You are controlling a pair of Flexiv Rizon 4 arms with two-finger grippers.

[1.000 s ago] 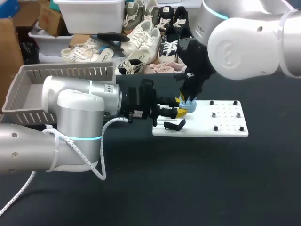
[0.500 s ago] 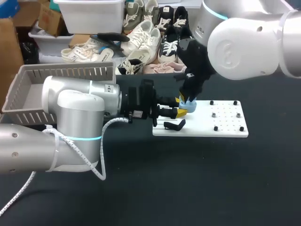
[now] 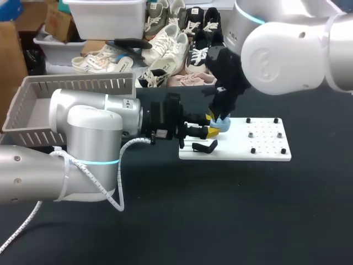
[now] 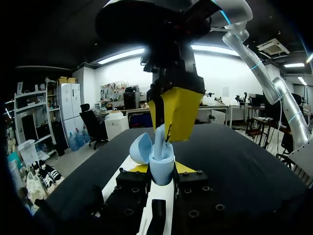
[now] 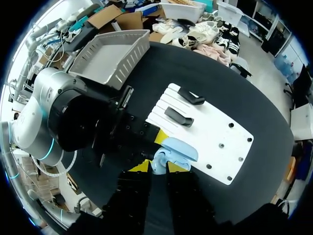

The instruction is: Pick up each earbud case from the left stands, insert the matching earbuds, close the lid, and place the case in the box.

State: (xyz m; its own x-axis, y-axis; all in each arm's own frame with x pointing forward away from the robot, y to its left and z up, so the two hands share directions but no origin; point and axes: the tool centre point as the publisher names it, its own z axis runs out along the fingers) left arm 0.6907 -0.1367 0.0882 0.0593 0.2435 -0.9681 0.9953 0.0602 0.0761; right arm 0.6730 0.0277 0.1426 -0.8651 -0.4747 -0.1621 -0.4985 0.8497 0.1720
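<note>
Clamping smooth, rounded blue case (image 4: 161, 162), left hand (image 4: 162, 169); right hand (image 5: 157, 167) pinches earbud (image 4: 159, 140).

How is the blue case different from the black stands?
The case is light blue and rounded, lid open; the stands are black and slim. The left end effector grips the case; the stands lie untouched on the board. Both are small.
</note>
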